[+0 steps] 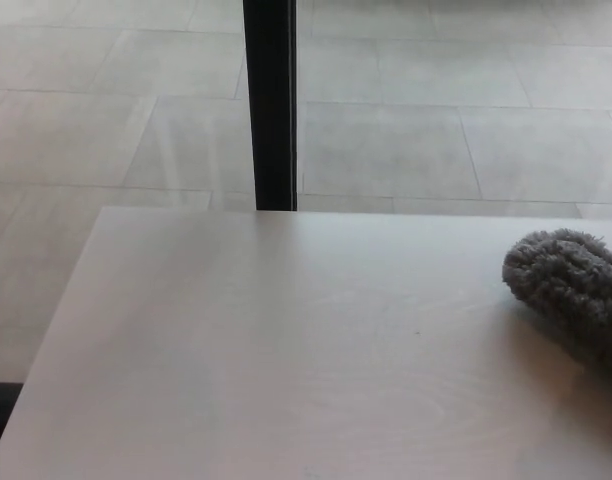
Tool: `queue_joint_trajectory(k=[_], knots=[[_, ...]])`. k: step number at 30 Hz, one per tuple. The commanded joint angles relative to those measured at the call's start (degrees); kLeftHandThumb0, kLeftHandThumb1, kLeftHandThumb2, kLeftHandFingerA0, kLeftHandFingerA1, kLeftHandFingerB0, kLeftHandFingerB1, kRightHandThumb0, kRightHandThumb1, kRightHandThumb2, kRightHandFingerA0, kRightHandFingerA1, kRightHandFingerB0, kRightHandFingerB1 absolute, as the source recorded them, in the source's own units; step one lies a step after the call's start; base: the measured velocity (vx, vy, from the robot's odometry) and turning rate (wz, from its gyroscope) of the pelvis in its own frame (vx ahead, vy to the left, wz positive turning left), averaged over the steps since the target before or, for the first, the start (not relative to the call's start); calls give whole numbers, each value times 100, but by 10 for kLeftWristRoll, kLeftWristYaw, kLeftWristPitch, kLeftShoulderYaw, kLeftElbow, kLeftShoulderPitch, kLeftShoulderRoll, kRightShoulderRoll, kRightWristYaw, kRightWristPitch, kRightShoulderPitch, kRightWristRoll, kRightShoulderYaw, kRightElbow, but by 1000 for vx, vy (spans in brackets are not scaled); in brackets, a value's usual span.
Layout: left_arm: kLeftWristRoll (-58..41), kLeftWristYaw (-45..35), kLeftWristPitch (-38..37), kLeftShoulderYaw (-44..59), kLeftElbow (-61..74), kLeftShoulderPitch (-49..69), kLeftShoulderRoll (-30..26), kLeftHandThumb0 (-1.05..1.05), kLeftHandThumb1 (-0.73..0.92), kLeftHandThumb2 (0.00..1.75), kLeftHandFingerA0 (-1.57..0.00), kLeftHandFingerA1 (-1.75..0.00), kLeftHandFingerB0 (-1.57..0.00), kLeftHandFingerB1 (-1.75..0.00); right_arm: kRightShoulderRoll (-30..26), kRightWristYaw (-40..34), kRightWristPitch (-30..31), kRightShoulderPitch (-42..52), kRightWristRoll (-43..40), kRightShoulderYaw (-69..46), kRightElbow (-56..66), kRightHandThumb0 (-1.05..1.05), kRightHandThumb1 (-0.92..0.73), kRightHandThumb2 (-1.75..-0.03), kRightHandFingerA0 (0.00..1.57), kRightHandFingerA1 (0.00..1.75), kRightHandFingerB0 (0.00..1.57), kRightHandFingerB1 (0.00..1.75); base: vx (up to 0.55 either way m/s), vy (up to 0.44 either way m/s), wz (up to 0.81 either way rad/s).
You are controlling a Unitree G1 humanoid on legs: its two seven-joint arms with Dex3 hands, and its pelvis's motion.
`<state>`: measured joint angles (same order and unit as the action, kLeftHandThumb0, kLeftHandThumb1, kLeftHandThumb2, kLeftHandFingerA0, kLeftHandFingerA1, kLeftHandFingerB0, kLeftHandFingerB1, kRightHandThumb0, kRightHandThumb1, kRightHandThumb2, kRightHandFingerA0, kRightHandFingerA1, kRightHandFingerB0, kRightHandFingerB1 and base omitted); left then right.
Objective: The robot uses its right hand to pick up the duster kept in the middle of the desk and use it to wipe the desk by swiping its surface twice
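While neither robot hand shows, so no grip can be told, the fluffy grey duster (571, 292) lies on the pale wooden desk (286, 350); rounded tip towards far-left, long axis slanting off the right edge.

Head view: no arm, wrist or hand of the robot shows. Both the left hand and the right hand lie outside the picture's edges.

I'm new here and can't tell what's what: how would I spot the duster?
Start at the pale desk below the black post. Follow it to its right side, where a grey fluffy duster runs off the picture's edge. It is the only shaggy thing there.
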<state>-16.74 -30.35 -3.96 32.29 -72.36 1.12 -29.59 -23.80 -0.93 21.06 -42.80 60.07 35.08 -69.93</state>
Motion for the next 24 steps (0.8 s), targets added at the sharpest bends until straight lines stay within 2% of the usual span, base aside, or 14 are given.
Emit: queue_joint_trajectory(k=[1,2,5,6,7,8,9,10,11,13,14,17,18,24], knots=[[-6,-10,-16,-3,5,10,-3,-57,91,72,-36,-61,-33,-44,34,53,-14,37,-53,-13,0,-50,-79,-65,74,130,50,49,0,0,0],[-8,-10,-13,-2,8,10,-2,-56,91,73,-35,-61,-33,-44,40,52,-19,35,-61,-19,11,-51,-82,-66,75,122,50,48,0,0,0],[-11,-5,-6,0,3,6,-3,-56,92,71,-36,-59,-33,-42,42,55,-43,36,-78,-33,39,-46,-82,-67,73,125,51,49,0,0,0],[-11,-4,-8,1,3,6,-3,-57,91,72,-36,-60,-33,-42,42,51,-52,37,-85,-39,48,-43,-82,-64,70,117,52,49,0,0,0],[-10,-6,-10,-1,4,7,-3,-58,90,72,-34,-59,-31,-41,40,54,-61,39,-92,-44,56,-41,-83,-64,63,92,51,49,0,0,0],[-7,-8,-14,-3,5,9,-3,-58,90,72,-34,-59,-31,-41,38,60,-69,40,-98,-48,64,-41,-83,-64,63,92,51,49,0,0,0],[-6,-7,-15,-4,6,10,-4,-58,91,72,-34,-60,-32,-42,41,64,-72,39,-102,-51,65,-48,-81,-64,64,76,53,49,0,0,0],[-7,-5,-14,-3,6,10,-5,-58,91,71,-34,-59,-33,-42,46,66,-82,41,-134,-79,76,-59,-58,-95,53,70,28,53,0,0,0],[-7,-4,-14,-3,5,10,-5,-58,91,71,-34,-59,-33,-42,48,67,-86,43,-146,-92,81,-59,-58,-95,53,70,28,53,0,0,0],[-6,0,-12,-3,4,9,-6,-57,92,72,-35,-58,-33,-42,50,76,-92,44,-165,-113,89,-71,-57,-92,45,67,5,34,0,0,0],[-5,0,-12,-4,4,8,-6,-57,92,72,-34,-58,-32,-42,46,102,-95,44,-173,-120,100,-96,-62,-93,0,15,0,0,0,0,0],[-5,-2,-11,-5,3,8,-6,-57,92,72,-34,-58,-33,-43,35,138,-96,44,-170,-118,118,-102,-63,-98,0,12,0,1,0,0,0],[-3,-1,-11,-7,4,8,-7,-57,92,72,-35,-57,-33,-42,30,143,-98,45,-165,-114,125,-98,-72,-65,0,0,0,0,0,0,0],[1,0,-22,-13,3,10,-6,-59,91,71,-32,-55,-32,-40,-4,150,-103,54,-194,-151,183,-105,-78,-65,0,0,0,0,0,0,0]])
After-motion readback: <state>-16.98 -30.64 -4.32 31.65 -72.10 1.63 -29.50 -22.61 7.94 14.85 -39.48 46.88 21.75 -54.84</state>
